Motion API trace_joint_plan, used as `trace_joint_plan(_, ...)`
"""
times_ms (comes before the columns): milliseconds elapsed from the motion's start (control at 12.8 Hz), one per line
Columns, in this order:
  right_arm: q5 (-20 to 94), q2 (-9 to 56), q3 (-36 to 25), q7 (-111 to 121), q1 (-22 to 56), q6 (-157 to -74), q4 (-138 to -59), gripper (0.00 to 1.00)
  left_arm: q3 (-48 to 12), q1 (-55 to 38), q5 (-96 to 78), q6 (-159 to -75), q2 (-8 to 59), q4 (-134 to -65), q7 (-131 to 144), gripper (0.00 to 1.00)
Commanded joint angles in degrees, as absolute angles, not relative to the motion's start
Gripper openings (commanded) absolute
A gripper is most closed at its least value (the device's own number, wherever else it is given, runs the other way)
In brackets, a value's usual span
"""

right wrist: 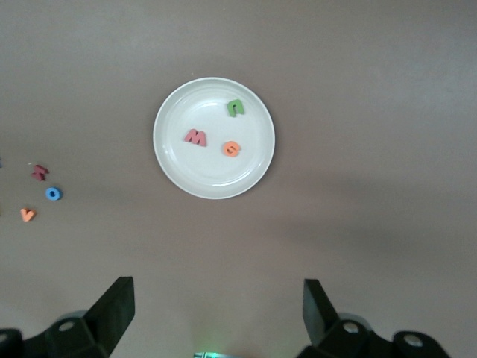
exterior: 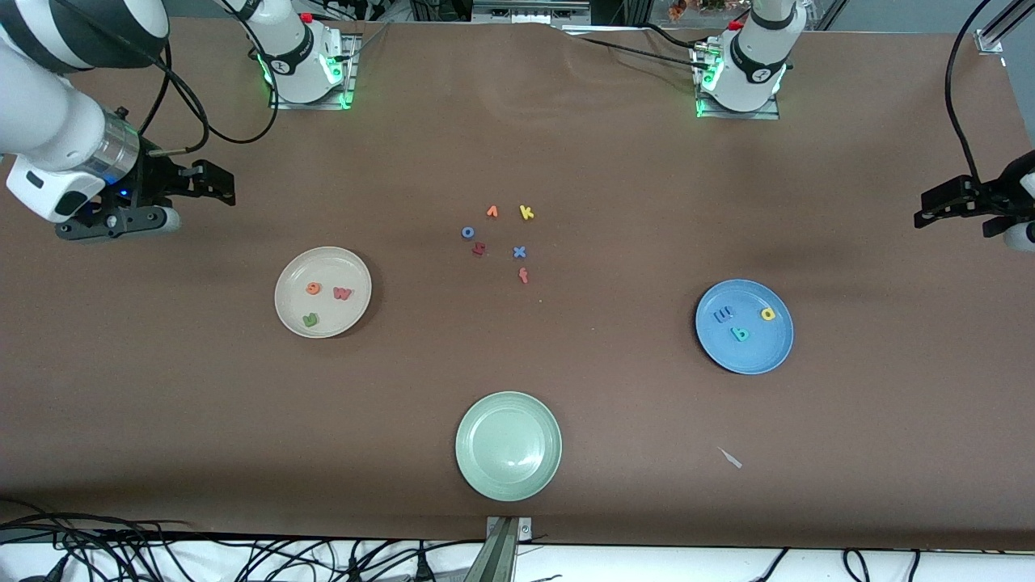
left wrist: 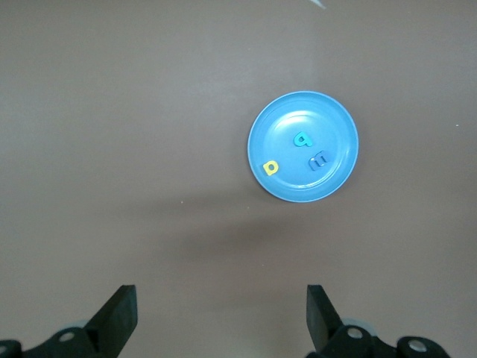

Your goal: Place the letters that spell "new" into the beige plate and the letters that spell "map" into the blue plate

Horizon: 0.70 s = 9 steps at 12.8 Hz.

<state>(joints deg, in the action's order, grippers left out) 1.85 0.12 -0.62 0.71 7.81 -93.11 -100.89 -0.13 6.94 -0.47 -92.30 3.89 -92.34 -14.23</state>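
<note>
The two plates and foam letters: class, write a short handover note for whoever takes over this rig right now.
Left gripper: open, empty, waiting at its end of the table.
Right gripper: open, empty, above the table at its end.
Beige plate: holds green "n", orange "e", red "w".
Blue plate: holds blue "m", yellow "p", teal "a".
Done: both words sorted.
Left: nothing; spare letters stay mid-table, green plate unused.

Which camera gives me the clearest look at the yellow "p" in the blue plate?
The left wrist view: the yellow "p" lies unobstructed near the blue plate rim, beside the teal and blue letters. The front view shows it smaller. The right wrist view misses it entirely.
</note>
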Motion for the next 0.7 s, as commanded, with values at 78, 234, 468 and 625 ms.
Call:
trace_joint_plan(78,3.0,-2.6,-0.3,0.4,7.0,-91.3,-100.6,1.00,-3.9,6.6,-0.7,-91.9,3.9,-90.4,-14.1,1.00)
trace_joint_plan(234,3.0,-2.4,-0.8,0.3,6.9,-91.4,-99.9,1.00,-5.0,6.6,-0.7,-91.8,3.7,-90.2,-14.1,1.00)
trace_joint_plan(468,2.8,0.2,-1.1,0.6,6.7,-89.7,-95.1,1.00,-6.1,6.5,-0.5,-91.8,3.6,-90.2,-13.8,1.00)
trace_joint_plan(625,2.9,0.2,-1.1,0.5,6.5,-89.6,-95.2,1.00,-6.1,6.5,0.3,-91.8,3.5,-90.1,-14.1,1.00)
